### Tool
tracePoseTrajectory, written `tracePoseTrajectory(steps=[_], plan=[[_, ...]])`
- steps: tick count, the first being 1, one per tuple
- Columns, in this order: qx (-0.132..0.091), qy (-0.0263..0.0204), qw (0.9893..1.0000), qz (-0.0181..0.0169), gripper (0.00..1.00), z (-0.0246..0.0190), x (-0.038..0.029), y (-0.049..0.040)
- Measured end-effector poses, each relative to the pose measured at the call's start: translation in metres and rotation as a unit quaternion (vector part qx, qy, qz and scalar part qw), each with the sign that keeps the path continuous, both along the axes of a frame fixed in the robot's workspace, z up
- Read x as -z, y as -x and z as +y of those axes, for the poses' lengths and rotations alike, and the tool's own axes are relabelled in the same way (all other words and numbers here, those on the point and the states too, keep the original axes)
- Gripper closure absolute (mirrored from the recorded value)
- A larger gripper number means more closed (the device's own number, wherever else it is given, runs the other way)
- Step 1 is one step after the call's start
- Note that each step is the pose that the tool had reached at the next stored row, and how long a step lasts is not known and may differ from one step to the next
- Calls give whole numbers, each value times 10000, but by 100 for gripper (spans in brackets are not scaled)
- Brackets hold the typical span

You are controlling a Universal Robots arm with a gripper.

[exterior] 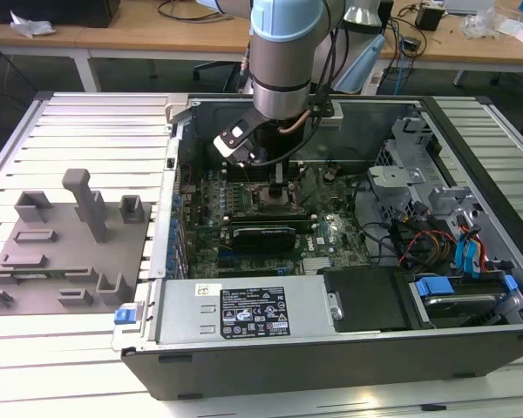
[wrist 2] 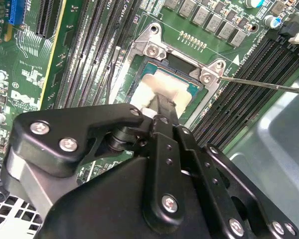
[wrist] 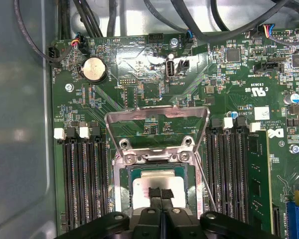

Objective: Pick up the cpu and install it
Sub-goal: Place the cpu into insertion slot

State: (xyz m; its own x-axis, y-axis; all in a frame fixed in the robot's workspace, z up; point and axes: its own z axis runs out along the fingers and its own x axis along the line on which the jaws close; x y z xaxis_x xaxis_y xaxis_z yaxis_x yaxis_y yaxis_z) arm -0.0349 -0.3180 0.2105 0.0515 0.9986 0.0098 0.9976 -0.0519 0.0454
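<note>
The cpu is a silvery square chip lying flat in the motherboard socket, with its green edge showing all round; it also appears in the second wrist view. My gripper hangs directly over it, its two black fingers close together and their tips resting on the middle of the chip's top. In the second wrist view the gripper comes down onto the chip from above. The exterior view shows the gripper lowered into the open computer case. The socket's metal load plate is swung open.
A thin socket lever sticks out beside the socket. Memory slots flank it on both sides. A grey fixture plate with upright blocks lies at the exterior view's left. Power supply and drive cage crowd the case.
</note>
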Motion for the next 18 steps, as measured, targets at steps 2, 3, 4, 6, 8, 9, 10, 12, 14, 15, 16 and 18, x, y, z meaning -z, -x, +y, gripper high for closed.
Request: tracePoseTrajectory(steps=[2,3,4,6,8,9,10,12,14,15,16,18], plan=[[0,0,10000,0,89,0,-1,0],[0,0,10000,0,89,0,-1,0],[0,0,10000,0,89,0,-2,0],[0,1,10000,1,89,0,11,0],[0,1,10000,0,89,0,37,0],[0,0,10000,0,89,0,51,0],[0,5,10000,3,89,-2,62,1],[0,3,10000,2,89,-1,64,1],[0,4,10000,2,89,-1,78,1],[0,5,10000,3,89,-2,80,1],[-1,4,10000,2,89,-2,81,1],[0,2,10000,1,89,-1,83,1]])
